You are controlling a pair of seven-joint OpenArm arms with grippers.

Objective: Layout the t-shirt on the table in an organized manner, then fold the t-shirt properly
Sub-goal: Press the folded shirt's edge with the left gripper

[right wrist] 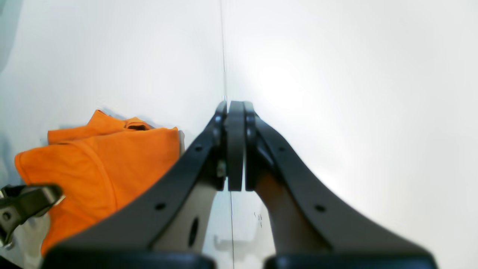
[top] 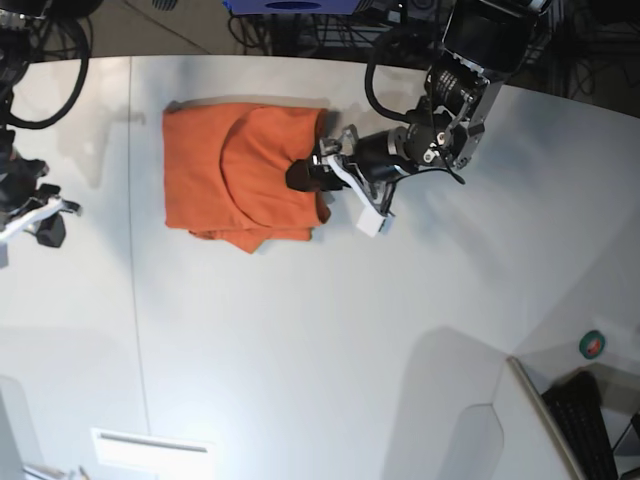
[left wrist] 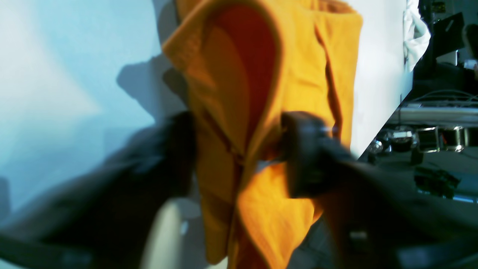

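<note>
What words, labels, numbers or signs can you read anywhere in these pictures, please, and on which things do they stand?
None can be read.
The t-shirt is plain orange, with no print showing.
The table shows only a seam line.
A small round green and red thing at the base view's right edge is too small to read.

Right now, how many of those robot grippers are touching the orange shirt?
1. The left gripper is at the t-shirt, its fingers either side of a fold. The right gripper hangs shut over bare table.
</note>
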